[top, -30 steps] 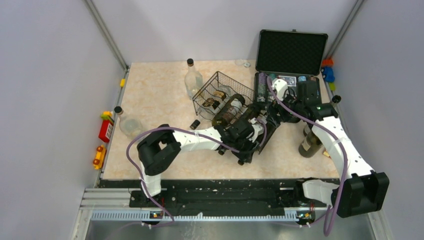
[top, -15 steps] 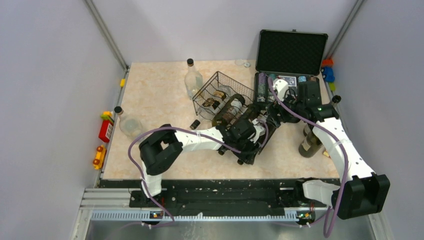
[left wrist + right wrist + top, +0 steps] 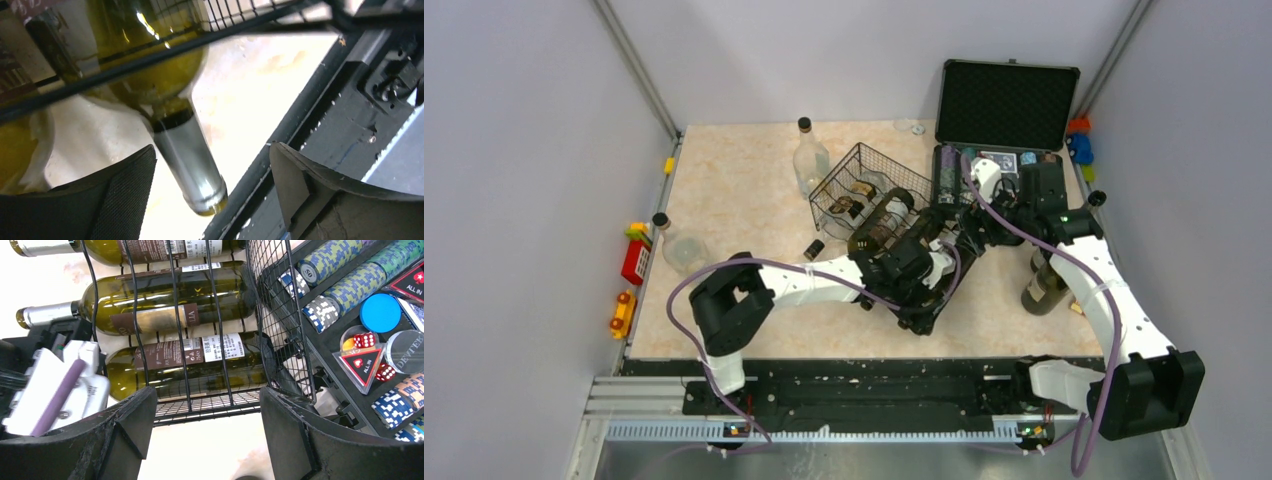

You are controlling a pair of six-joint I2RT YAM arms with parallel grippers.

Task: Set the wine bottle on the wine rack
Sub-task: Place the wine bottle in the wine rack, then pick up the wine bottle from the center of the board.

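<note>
While wine bottle lies flat in wine rack, neck between open left claw, right claw open

We saw the rack as thin, black-coated metal wire. The bottle was glossy olive-green glass with a smooth silvery foil capsule, and the labels looked like matt paper. The fingers looked like matt black plastic with a finely grained face, the table was smooth and pale with a marbled pattern, and the case lid was lined with dull black foam.
</note>
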